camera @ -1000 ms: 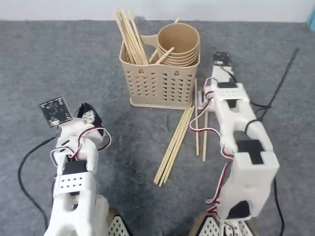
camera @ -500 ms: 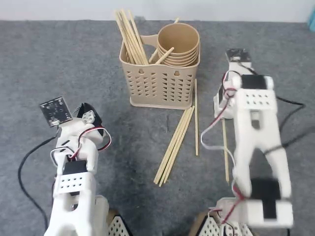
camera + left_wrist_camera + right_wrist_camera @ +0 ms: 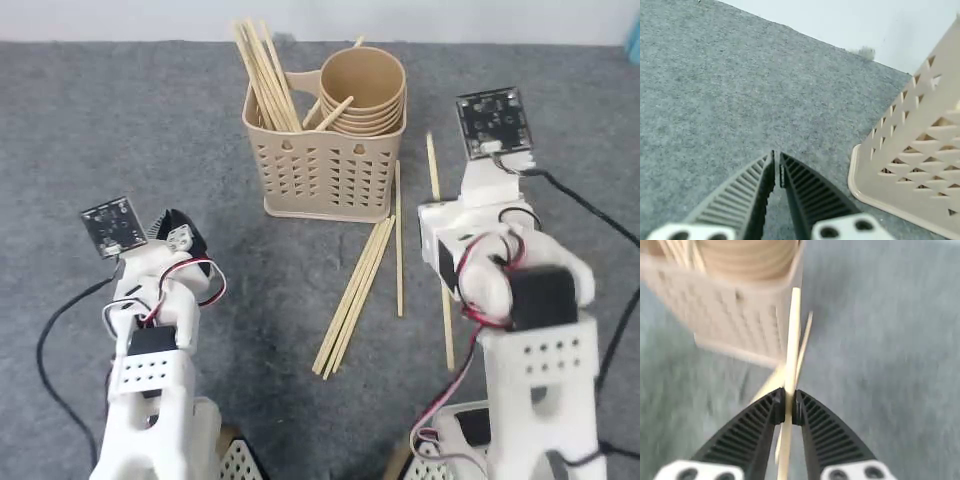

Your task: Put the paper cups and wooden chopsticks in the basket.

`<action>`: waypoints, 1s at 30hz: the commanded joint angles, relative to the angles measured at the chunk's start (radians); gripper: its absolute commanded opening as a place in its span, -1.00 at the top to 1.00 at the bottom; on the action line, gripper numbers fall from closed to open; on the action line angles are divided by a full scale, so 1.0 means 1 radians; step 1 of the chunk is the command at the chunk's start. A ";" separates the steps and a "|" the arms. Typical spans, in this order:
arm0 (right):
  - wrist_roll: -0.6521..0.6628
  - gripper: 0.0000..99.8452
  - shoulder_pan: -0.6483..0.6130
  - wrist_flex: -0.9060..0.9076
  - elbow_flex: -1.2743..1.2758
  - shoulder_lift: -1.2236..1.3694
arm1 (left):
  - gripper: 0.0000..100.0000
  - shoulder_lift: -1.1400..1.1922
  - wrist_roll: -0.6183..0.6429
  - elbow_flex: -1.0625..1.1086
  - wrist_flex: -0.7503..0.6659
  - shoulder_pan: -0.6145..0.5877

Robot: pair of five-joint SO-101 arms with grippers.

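My right tool (image 3: 788, 395) now sits up and back from its earlier low spot beside the basket (image 3: 325, 170), clamped on one chopstick (image 3: 437, 200) lifted off the counter. Loose chopsticks (image 3: 355, 295) still lie there. Left tool (image 3: 776, 160) is pinched closed, empty.

White arms (image 3: 520, 400), black ribbed tools (image 3: 776, 156)

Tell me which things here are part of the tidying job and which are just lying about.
Job: basket, paper cups stacked in it, chopsticks standing in it, loose chopsticks beside the basket, one chopstick held in the right tool.
Lying about: grey mat, black cable.
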 commanded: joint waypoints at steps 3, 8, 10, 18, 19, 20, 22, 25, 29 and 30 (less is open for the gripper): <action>0.014 0.98 -0.085 -0.463 0.104 -0.128 | 0.97 -0.025 -0.002 -0.005 -0.028 0.000; 0.009 0.98 -0.197 -0.803 0.140 -0.140 | 0.97 -0.025 -0.002 -0.005 -0.028 0.000; 0.008 0.98 -0.262 -0.937 0.141 -0.128 | 0.97 -0.025 -0.002 -0.005 -0.028 0.000; 0.015 0.98 -0.387 -1.422 0.060 0.116 | 0.97 -0.025 -0.002 -0.004 -0.051 0.002; 0.015 0.98 -0.384 -1.437 0.021 0.163 | 0.97 -0.025 -0.002 0.004 -0.064 0.002; 0.017 0.98 -0.381 -1.442 -0.025 0.216 | 0.97 -0.025 -0.002 0.013 -0.084 0.002; 0.017 0.98 -0.354 -1.442 -0.121 0.323 | 0.97 -0.025 -0.002 0.028 -0.127 0.003; 0.017 0.98 -0.334 -1.445 -0.270 0.486 | 0.97 -0.025 -0.002 0.033 -0.147 0.003; 0.017 0.98 -0.312 -1.448 -0.413 0.685 | 0.97 -0.025 -0.002 0.033 -0.150 0.003; 0.017 0.98 -0.306 -1.448 -0.436 0.730 | 0.97 -0.025 -0.002 0.033 -0.150 0.003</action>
